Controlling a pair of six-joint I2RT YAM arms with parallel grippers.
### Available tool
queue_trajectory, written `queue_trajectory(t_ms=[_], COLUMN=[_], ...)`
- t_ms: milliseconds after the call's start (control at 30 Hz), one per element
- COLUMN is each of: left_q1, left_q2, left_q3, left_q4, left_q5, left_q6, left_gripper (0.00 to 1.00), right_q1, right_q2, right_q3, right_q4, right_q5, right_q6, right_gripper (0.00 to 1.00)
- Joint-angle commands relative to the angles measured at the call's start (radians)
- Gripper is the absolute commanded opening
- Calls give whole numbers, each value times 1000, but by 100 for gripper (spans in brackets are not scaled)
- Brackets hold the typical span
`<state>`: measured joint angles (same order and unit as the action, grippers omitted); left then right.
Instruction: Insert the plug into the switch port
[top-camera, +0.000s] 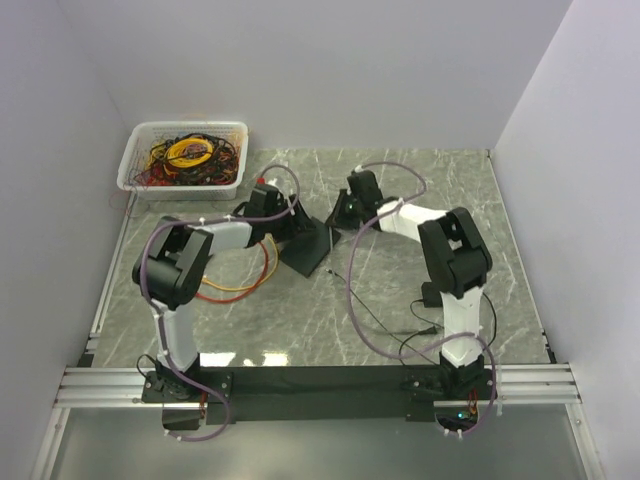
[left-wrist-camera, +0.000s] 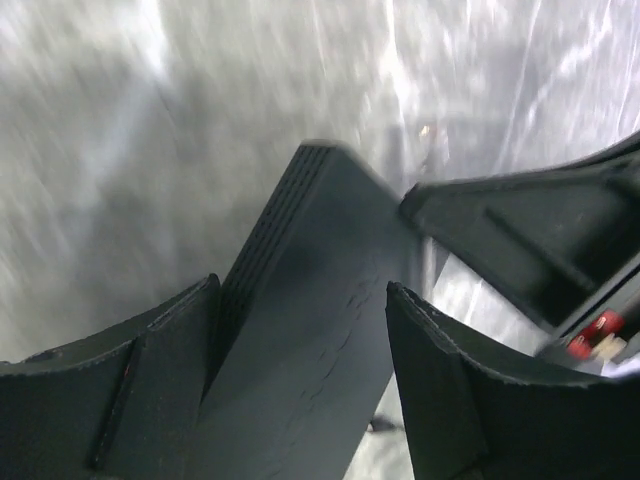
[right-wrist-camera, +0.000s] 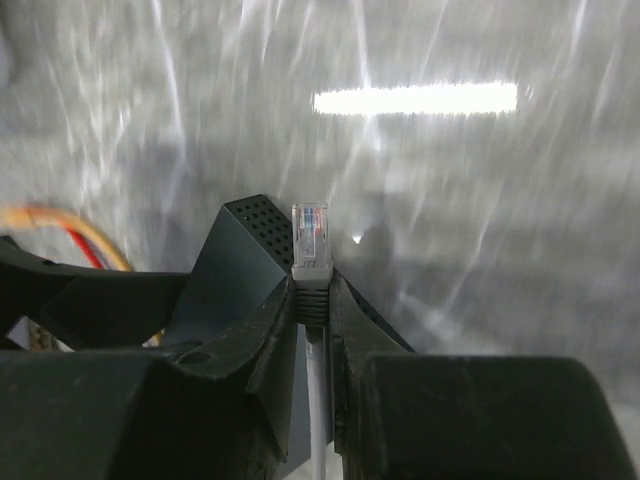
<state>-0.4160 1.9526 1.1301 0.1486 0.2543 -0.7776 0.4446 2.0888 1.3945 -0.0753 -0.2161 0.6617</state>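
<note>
Far off to the left of the left gripper (top-camera: 285, 225), one white tub (top-camera: 183, 188), crammed with tangled wires (top-camera: 190, 155) in red, yellow and black. Nearer, just under that gripper's arm, one loose loop of orange and red wire (top-camera: 240, 285) lying on the grey marbled table (top-camera: 300, 330). Two arms in all, one gripper each. Left gripper (left-wrist-camera: 300, 290): two dark fingers (left-wrist-camera: 150, 380) still part open, either side of one black switch (left-wrist-camera: 320, 230), ribbed edge toward the left finger, flat face up between them and running away from the wrist at a tilt. Cannot tell whether lifted or resting on the table. Seen from above, one black slab (top-camera: 305, 248) between the two grippers, the left one still open around its left side. Just right of it, the right gripper (top-camera: 340, 215), close in and facing the left one. Right gripper (right-wrist-camera: 311, 285) up close: two fingers (right-wrist-camera: 270, 340) pressed together on the grey boot of one plug (right-wrist-camera: 311, 235), clear tip with coloured strands poking out past the fingertips, in the open. Just left of that tip, one perforated corner of the switch (right-wrist-camera: 245, 250), near but apart. In front of the right gripper, one thin dark cord (top-camera: 375, 315) trailing across the table toward the near edge.
</note>
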Motion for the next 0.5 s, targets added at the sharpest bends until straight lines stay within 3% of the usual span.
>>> queue_trajectory(t_ms=[0,200,467], left_q1=[-70,-112,-115], left_q2=[-125,-257,-354], left_q3=[-53,-148,-179], left_q4=[26,-39,-109], left_q5=[-19,-138,-237], left_q6=[-54,-77,3], left_gripper=[72,72,72], right_q1=[98,137,141], right_q2=[-96,-252,-568], right_q3=[-161,-308,-400], right_q4=[8,2,-181], right_q5=[-25,61,199], right_q6=[4,-22,-160], right_gripper=[0,0,0])
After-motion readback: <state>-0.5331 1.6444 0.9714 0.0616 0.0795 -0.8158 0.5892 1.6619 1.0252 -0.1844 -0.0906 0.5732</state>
